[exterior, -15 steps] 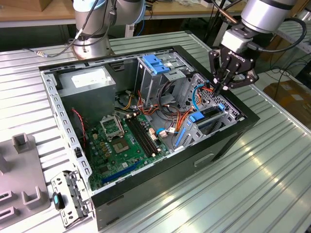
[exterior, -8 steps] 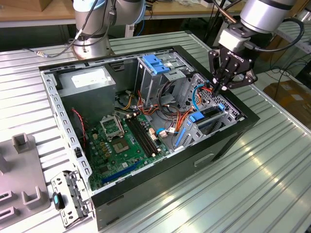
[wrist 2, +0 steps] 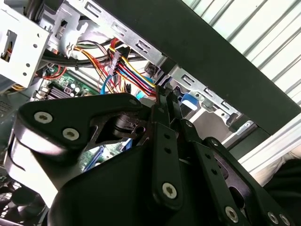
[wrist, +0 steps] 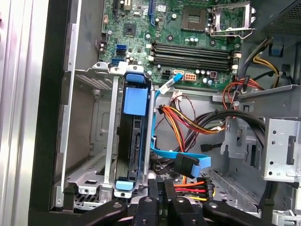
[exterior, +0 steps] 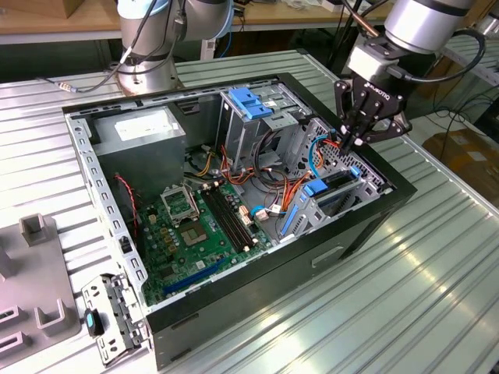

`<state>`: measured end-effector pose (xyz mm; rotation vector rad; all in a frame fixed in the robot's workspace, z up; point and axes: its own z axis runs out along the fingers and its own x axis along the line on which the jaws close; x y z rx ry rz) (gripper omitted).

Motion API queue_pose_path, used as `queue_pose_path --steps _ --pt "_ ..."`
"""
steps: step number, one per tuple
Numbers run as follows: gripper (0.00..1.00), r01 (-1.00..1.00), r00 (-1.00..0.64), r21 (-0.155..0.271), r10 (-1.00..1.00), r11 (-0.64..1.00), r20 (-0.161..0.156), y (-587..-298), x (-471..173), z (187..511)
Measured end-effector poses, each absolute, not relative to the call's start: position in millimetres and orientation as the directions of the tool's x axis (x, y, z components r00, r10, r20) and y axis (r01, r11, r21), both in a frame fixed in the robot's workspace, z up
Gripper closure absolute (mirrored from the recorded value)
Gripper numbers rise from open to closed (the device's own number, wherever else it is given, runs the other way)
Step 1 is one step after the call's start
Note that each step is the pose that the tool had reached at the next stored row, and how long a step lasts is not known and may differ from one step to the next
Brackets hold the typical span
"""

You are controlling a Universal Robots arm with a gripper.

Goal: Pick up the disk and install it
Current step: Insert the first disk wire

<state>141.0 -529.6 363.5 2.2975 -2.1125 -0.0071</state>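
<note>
The disk (exterior: 337,187) sits edge-up in the metal drive bay (exterior: 366,175) at the open computer case's corner toward the exterior view's right. Its blue rails show along its sides. In the first wrist view the disk (wrist: 135,141) is a dark slab between the bay's grey walls (wrist: 94,141), with a blue rail over its edge and a blue tab at its end. My gripper (exterior: 348,142) hangs just above the bay, a little apart from the disk, fingers pointing down. In both wrist views the gripper (wrist: 164,184) (wrist 2: 165,96) is nearly shut with what seems to be a cable between its fingers.
Orange, red and yellow cables (wrist: 188,125) and a blue flat cable (wrist: 188,162) run close beside the bay. A cage with a blue top (exterior: 249,105), a grey power-supply box (exterior: 140,132) and the green motherboard (exterior: 195,226) lie inside the case. Grey fixtures (exterior: 35,273) stand on the table.
</note>
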Motion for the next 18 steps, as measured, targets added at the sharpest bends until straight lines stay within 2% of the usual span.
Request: queue_pose_path --steps 9,18 --pt "0.83 -1.0 0.003 0.018 -1.0 -0.003 0.01 -529.6 137.0 363.4" --pt "0.83 -1.0 -0.005 0.018 -1.0 0.005 0.011 -530.4 135.1 363.4"
